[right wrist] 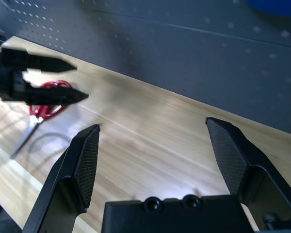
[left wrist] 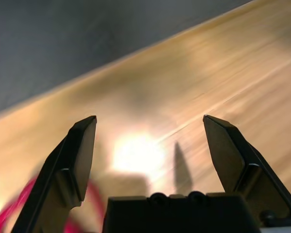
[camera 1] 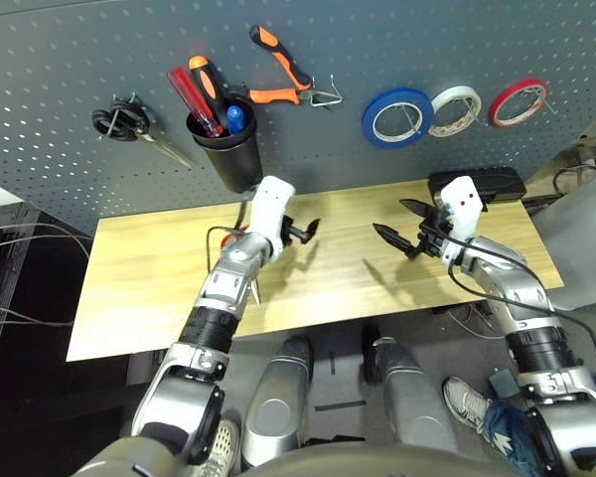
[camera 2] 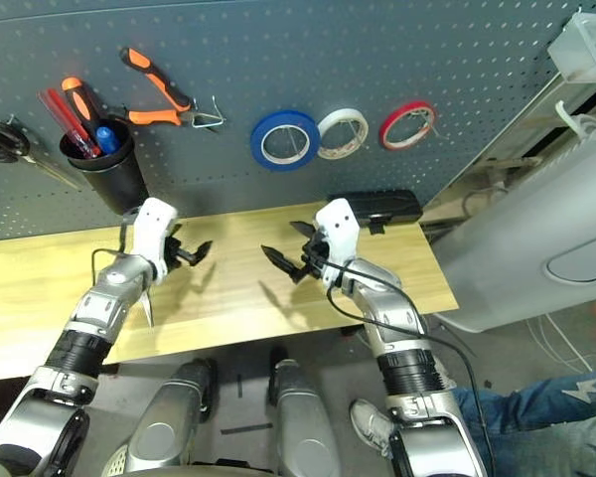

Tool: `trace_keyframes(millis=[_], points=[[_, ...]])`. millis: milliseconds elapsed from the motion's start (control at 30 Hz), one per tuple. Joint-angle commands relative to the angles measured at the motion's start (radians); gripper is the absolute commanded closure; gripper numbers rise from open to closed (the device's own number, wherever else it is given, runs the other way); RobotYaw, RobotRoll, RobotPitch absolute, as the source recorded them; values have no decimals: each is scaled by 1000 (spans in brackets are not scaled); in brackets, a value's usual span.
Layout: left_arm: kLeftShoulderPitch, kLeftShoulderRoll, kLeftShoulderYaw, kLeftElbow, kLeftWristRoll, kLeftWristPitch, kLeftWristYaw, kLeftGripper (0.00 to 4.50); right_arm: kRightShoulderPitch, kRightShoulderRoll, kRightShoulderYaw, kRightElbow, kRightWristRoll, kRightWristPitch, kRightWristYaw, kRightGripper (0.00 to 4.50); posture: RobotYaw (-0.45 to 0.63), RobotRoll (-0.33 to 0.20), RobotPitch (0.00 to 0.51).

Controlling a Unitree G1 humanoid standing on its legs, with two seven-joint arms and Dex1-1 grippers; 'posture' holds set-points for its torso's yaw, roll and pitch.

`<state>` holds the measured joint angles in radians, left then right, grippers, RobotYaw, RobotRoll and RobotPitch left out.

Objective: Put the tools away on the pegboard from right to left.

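Observation:
On the pegboard [camera 1: 70, 60] hang the blue tape roll [camera 1: 397, 116] and the orange-and-black pliers [camera 1: 278, 65]. The blue-handled screwdriver [camera 1: 234, 117] stands in the black cup [camera 1: 228, 149] with two other screwdrivers. The red-handled scissors [right wrist: 51, 104] lie on the wooden table [camera 1: 149, 288], partly hidden beneath my left forearm; their blade [camera 1: 258, 289] pokes out toward the front edge. My left gripper [camera 1: 306, 231] hovers open just past the scissors, holding nothing. My right gripper [camera 1: 388, 215] is open and empty above the table's right half, facing the left one.
White tape [camera 1: 455, 109] and red tape [camera 1: 519, 101] hang right of the blue roll. Black-handled scissors [camera 1: 114, 121] hang at the board's far left. A black box [camera 1: 477, 184] sits at the table's back right. A person's shoe [camera 1: 467, 402] and jeans show below right.

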<state>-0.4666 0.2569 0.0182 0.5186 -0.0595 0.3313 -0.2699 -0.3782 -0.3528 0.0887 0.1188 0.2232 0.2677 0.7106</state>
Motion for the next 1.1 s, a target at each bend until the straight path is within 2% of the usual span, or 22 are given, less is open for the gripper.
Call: trace_keyframes(millis=[33,233,467,667,1100], points=[[20,34,55,67,2,17,51,14,-6,14,33,-32,3,53,11,0,145,0,256],[34,54,114,95,-4,11,98,14,-29,36,51,-40,4,75,16,0,159,0,258],[47,45,132,152,5,3,142,14,-41,43,59,-45,4,85,20,0,154,0,258],[39,51,172,217,-4,-50,196,14,-39,55,71,-86,13,113,24,0,144,0,260],[64,60,221,229,-24,-131,223,14,-16,49,88,-117,14,139,44,0,143,0,276]])
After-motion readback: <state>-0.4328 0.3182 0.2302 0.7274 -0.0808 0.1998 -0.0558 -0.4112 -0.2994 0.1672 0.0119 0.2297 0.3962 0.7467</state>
